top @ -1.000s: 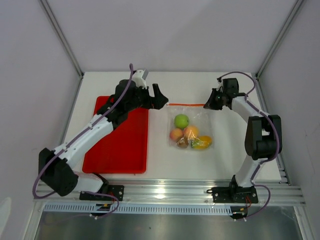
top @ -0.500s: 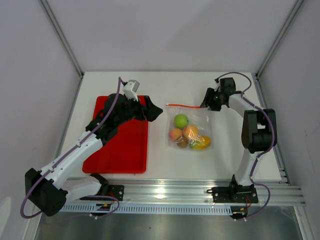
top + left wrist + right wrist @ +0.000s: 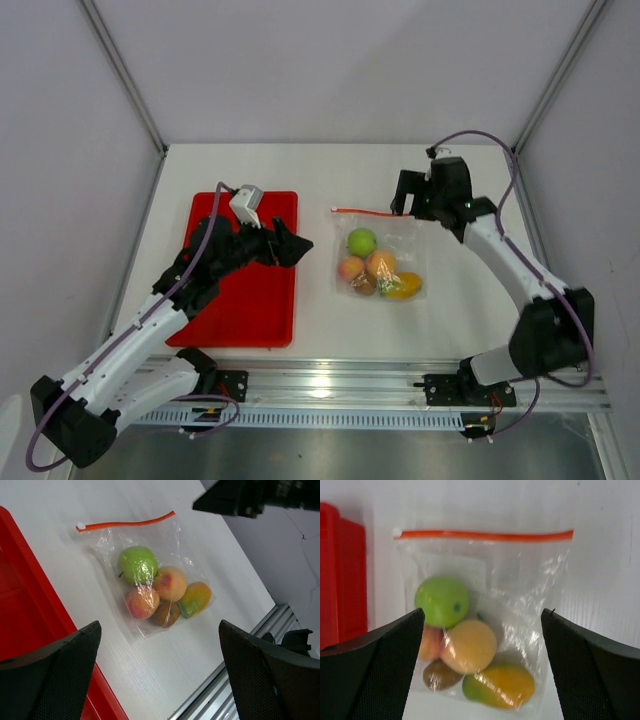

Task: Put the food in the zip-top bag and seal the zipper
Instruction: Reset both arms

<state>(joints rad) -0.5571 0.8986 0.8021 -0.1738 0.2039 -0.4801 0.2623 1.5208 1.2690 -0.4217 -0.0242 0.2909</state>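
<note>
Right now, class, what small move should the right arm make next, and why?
Probably draw the right gripper back, clear of the zip-top bag. Its jaws stand open, holding nothing; the food all sits inside, and the zipper lies flat and straight along the mouth, apparently sealed, though that cannot be confirmed.

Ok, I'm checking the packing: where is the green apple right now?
In the top external view the green apple lies inside the zip-top bag, right of the red tray. It is the fruit nearest the zipper.
</note>
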